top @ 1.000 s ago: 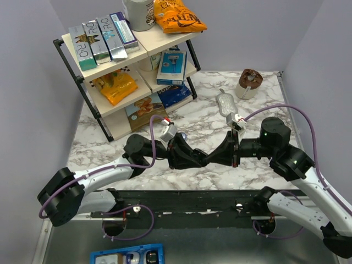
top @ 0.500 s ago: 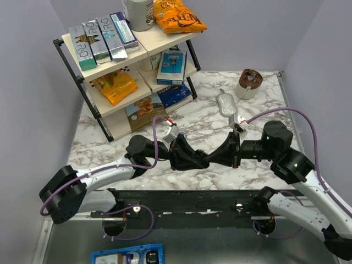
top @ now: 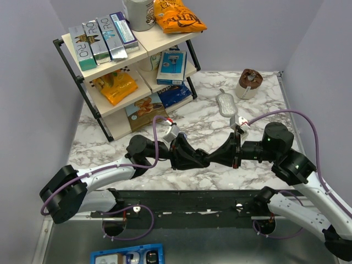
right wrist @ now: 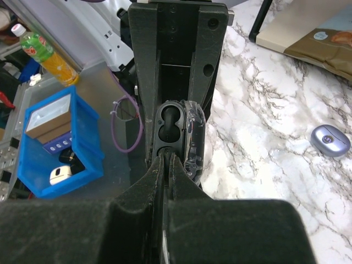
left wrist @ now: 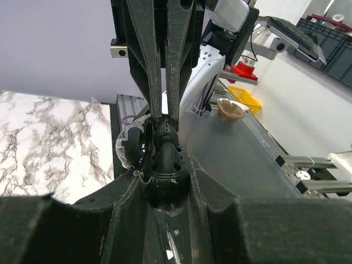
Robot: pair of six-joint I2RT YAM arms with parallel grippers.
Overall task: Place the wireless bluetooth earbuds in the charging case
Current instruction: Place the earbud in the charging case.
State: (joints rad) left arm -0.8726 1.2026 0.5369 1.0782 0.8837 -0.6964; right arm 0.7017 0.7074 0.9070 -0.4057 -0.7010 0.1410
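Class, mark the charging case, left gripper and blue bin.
charging case (right wrist: 170, 127): right wrist view, on its open inner face.
left gripper (left wrist: 163, 175): left wrist view, midway between fingertips.
blue bin (right wrist: 91, 140): right wrist view, side wall.

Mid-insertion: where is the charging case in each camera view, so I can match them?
Left wrist: charging case low centre, clamped by the left gripper.
Right wrist: centre of frame, its wells facing the camera.
Top external: not distinguishable, lost in the black where both grippers meet.
Shared landmark: the right gripper, jaws shut, tips at the case.
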